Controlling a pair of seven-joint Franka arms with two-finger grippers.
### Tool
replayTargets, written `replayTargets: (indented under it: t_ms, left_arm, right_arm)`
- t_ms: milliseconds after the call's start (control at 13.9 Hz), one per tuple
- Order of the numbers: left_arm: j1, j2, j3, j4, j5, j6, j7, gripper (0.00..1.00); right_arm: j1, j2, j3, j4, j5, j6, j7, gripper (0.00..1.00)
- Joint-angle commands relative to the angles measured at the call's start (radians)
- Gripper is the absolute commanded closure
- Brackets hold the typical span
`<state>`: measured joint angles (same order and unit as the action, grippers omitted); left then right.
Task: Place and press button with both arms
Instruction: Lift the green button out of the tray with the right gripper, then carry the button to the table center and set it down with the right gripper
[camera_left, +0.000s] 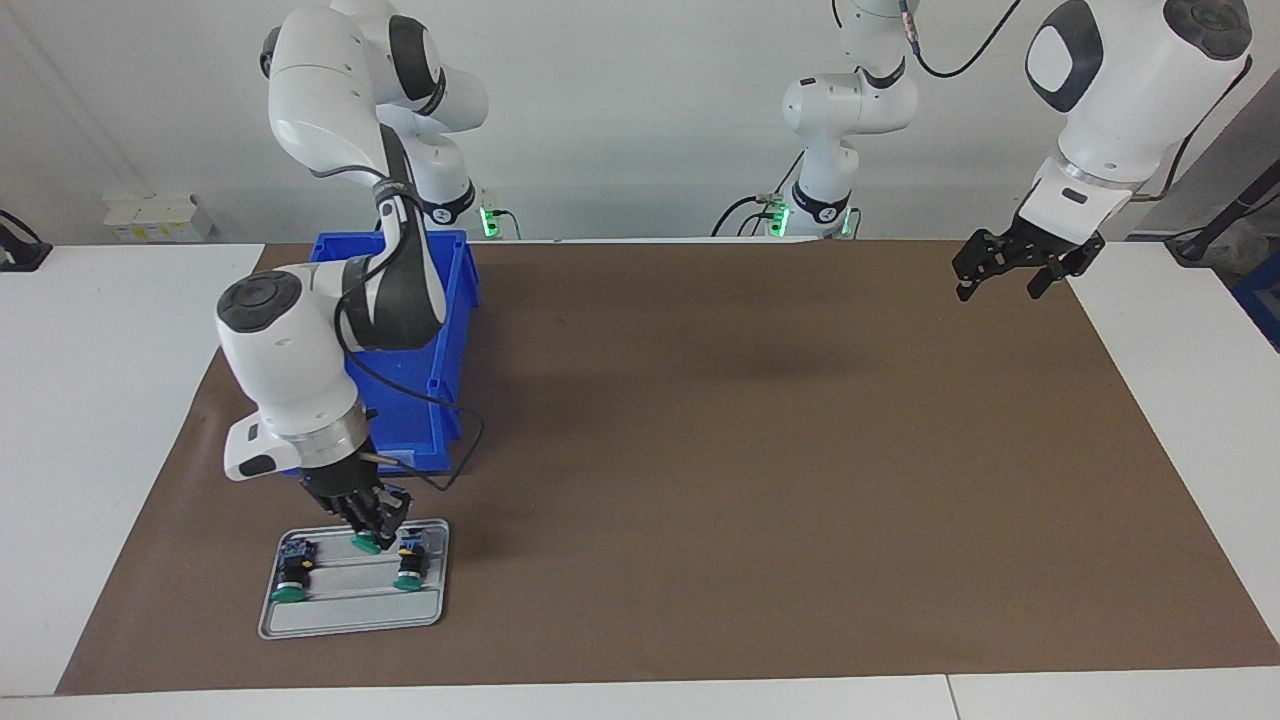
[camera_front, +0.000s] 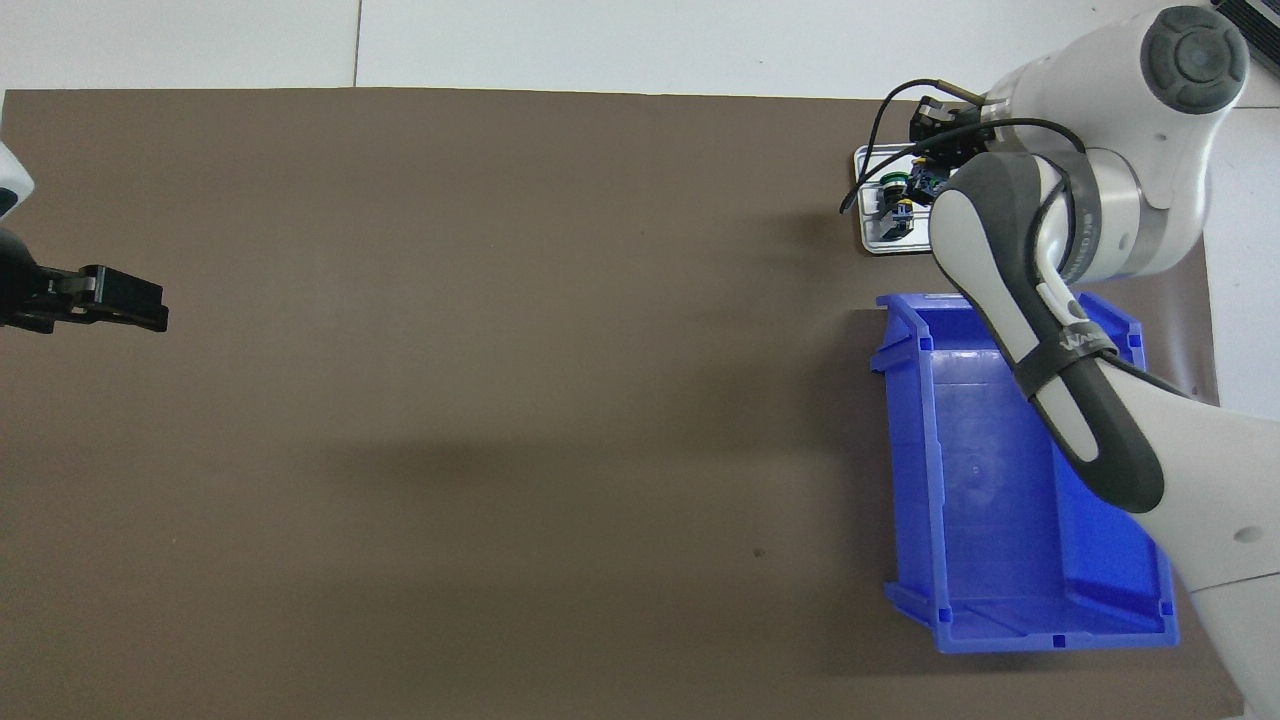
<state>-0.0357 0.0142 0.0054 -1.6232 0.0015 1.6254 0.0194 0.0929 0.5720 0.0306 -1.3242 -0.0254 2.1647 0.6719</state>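
Note:
A grey tray (camera_left: 350, 625) lies on the brown mat at the right arm's end of the table, farther from the robots than the blue bin. Two green-capped buttons are on it and a third is held above it. My right gripper (camera_left: 375, 525) reaches straight down and is shut on the middle button (camera_left: 365, 545), whose green cap shows just under the fingertips. This button no longer rests on the tray. The two outer buttons (camera_left: 292, 575) (camera_left: 410, 563) lie flat. From overhead the right arm hides most of the tray (camera_front: 880, 245); one button (camera_front: 893, 183) shows. My left gripper (camera_left: 1000, 275) (camera_front: 130, 300) hangs open over the mat's edge, holding nothing.
A blue bin (camera_left: 440, 330) (camera_front: 1000, 500) stands on the mat between the tray and the right arm's base, partly covered by that arm. A black cable loops from the right wrist beside the bin. White table surrounds the brown mat (camera_left: 750, 450).

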Motion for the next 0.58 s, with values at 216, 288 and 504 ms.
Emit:
replayTargets:
  t_ms: [216, 288, 504]
  left_arm:
    - [0.008, -0.011, -0.007, -0.012, -0.003, -0.002, -0.003, 0.0]
    - [0.008, -0.011, -0.007, -0.012, -0.003, -0.002, -0.003, 0.0]
    - [0.008, -0.011, -0.007, -0.012, -0.003, -0.002, -0.003, 0.0]
  right_arm:
    - [0.232, -0.032, -0.011, -0.021, -0.12, -0.083, 0.641, 1.0]
    - [0.258, -0.035, -0.005, -0.007, -0.122, -0.097, 0.741, 1.0]
    - [0.349, -0.029, -0.009, 0.032, -0.128, -0.169, 0.978, 1.0]
